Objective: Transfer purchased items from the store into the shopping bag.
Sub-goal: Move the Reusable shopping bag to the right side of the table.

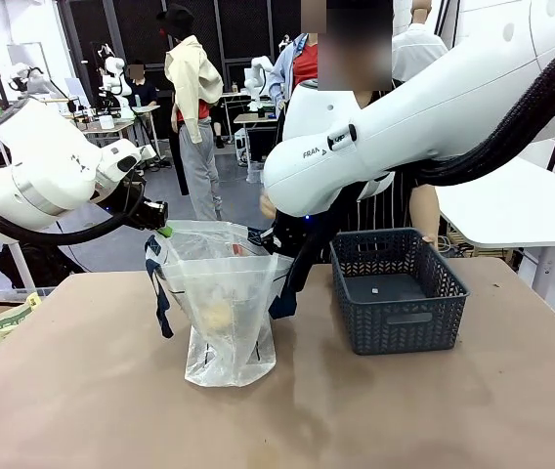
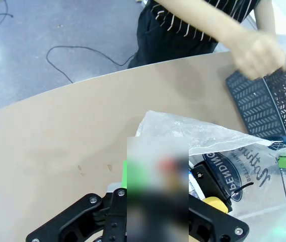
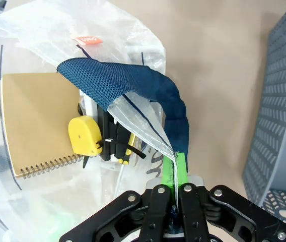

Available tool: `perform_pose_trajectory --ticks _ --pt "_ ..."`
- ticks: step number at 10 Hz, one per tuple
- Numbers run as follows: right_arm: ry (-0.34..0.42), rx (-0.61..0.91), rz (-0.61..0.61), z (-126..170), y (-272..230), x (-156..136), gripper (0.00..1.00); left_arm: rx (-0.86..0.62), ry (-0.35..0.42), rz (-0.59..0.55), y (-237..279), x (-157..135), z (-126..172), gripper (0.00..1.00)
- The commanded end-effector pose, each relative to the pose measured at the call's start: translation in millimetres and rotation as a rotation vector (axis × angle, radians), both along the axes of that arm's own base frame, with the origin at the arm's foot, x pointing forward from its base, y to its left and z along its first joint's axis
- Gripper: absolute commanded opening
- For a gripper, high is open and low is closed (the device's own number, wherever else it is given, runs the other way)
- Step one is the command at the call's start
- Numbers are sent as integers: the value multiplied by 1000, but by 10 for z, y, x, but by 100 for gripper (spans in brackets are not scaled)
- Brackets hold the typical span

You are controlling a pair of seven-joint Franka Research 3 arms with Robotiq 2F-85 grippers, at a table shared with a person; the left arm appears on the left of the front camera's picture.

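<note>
while left pincer [image 1: 163, 232] and right pincer [image 3: 175, 169] clamp the shopping bag [image 1: 227, 311], purchased items [image 3: 37, 118] lie inside below

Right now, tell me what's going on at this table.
The left arm's jaws and the right arm's jaws are each shut on the rim of the shopping bag, holding it open on the table. A tan notebook and a yellow tape measure sit inside. The grey basket beside it looks empty, with a person's hand on its edge.
</note>
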State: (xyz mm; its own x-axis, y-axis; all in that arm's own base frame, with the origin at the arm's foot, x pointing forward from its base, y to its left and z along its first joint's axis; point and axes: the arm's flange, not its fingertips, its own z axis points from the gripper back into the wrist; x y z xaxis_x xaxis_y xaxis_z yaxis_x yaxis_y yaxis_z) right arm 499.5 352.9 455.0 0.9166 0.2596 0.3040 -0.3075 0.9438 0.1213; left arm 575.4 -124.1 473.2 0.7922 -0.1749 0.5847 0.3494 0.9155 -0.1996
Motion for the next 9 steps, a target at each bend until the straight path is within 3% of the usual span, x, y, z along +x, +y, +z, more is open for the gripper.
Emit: perform_pose_trajectory --ticks 1,7,9 --pt "5 3 -8 -1 -42 -22 0 -7 -1 9 34 -35 16 0" --pt "0 0 0 0 0 0 0 0 0 0 0 0 0 0" --pt "-38 -15 55 19 117 -15 0 -52 25 -40 -86 -19 8 35"
